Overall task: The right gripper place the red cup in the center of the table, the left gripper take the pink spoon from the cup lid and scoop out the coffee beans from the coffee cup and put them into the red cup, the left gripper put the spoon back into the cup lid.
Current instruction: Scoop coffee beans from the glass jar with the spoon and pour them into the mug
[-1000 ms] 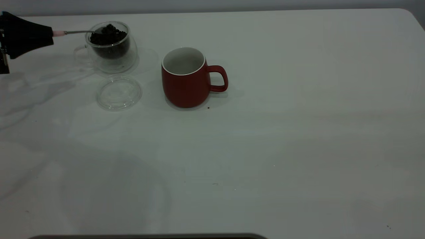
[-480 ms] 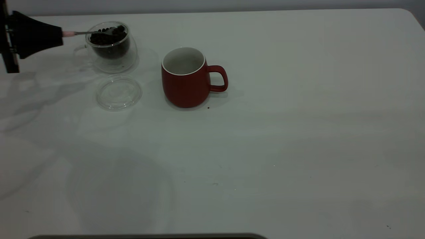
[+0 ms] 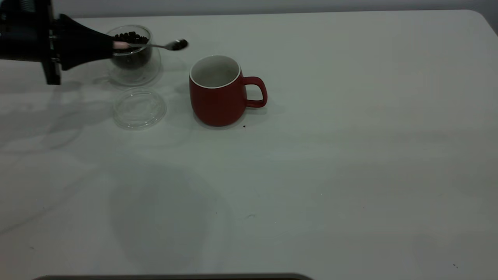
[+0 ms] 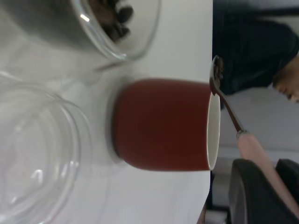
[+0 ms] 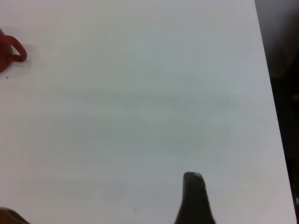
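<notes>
Black left pincer (image 3: 111, 44) is clamped on pink-handled metal spoon (image 3: 155, 45), held above table (image 3: 350, 155) between clear glass coffee cup (image 3: 134, 58) and dark red mug (image 3: 218, 91). Right pincer (image 5: 194, 200) state cannot be told.

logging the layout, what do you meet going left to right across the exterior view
left claw → glass cup of beans → spoon bowl → red cup. The lid lies nearer the camera, under the glass cup's span, so it is left out.

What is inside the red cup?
The red cup shows only its white inner wall; no beans are visible in it. Its bottom is hidden by the rim.
</notes>
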You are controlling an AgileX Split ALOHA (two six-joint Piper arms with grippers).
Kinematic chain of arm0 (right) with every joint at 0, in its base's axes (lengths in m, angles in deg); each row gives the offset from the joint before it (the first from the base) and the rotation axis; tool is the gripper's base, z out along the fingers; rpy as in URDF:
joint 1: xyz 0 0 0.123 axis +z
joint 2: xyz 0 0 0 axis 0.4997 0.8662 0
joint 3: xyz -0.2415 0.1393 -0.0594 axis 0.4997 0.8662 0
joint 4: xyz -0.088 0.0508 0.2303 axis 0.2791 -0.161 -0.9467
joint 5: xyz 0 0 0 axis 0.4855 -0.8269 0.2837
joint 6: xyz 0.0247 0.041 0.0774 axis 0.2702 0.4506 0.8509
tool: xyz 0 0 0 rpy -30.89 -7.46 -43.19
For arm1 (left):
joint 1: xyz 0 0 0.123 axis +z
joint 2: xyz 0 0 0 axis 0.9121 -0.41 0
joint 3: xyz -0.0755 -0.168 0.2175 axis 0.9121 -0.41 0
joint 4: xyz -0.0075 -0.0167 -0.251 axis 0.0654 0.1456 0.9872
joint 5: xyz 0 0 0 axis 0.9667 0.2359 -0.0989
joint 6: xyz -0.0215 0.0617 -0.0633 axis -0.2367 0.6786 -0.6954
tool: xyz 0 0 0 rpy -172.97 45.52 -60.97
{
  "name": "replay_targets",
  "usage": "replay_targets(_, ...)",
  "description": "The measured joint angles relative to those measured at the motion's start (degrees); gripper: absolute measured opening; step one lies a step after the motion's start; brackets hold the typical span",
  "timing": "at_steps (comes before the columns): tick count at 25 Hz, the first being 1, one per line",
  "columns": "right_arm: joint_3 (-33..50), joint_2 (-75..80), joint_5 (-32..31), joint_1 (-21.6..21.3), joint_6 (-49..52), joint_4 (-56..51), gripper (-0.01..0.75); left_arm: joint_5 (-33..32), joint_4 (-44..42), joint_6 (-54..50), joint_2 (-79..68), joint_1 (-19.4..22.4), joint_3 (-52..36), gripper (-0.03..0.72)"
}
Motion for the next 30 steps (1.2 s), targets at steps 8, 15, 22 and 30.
replay_targets(8, 0.00, 0.00, 0.00, 0.00, 0.00, 0.00, 0.590, -0.06, -1.13, 0.00, 0.00, -2.92, 0.00, 0.119)
replay_targets(15, 0.00, 0.00, 0.00, 0.00, 0.00, 0.00, 0.590, -0.11, -1.86, 1.72, 0.00, -4.53, 0.00, 0.119)
replay_targets(22, 0.00, 0.00, 0.00, 0.00, 0.00, 0.00, 0.590, -0.16, -1.50, 13.03, 0.00, -6.89, 0.00, 0.119)
replay_targets(30, 0.00, 0.00, 0.00, 0.00, 0.00, 0.00, 0.590, 3.83, -1.40, 29.53, 0.00, -8.24, 0.00, 0.119)
